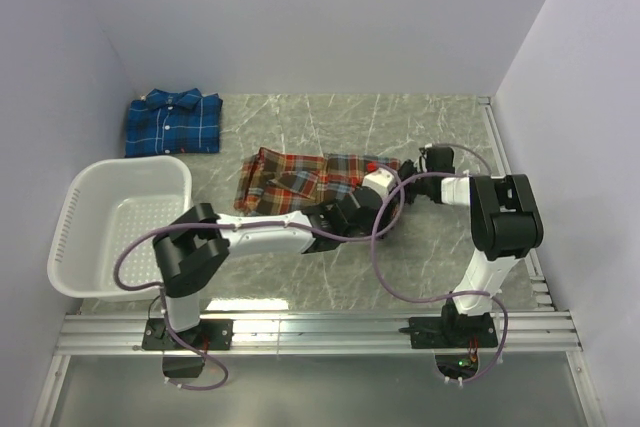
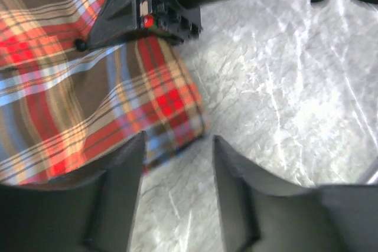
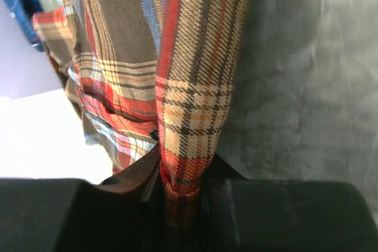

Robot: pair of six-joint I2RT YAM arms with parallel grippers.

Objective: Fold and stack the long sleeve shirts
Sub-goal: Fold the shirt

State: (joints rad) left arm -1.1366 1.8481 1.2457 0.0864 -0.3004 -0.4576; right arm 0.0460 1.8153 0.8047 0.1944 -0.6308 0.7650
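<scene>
On the grey desk (image 1: 400, 267), our right end effector (image 3: 180, 196) pinches the red-orange plaid cloth shirt (image 1: 300, 179) at 3 o'clock; our left end effector (image 2: 178, 144) is open beside it.

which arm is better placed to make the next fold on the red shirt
Right: the right tool is shut on a fold of the red plaid shirt, while the left tool is open and empty at the shirt's corner.

Top camera looks down from behind, whole table (image 1: 440, 127) in shot. Both wrist cameras sit close on the red-orange shirt (image 2: 71, 92).
</scene>
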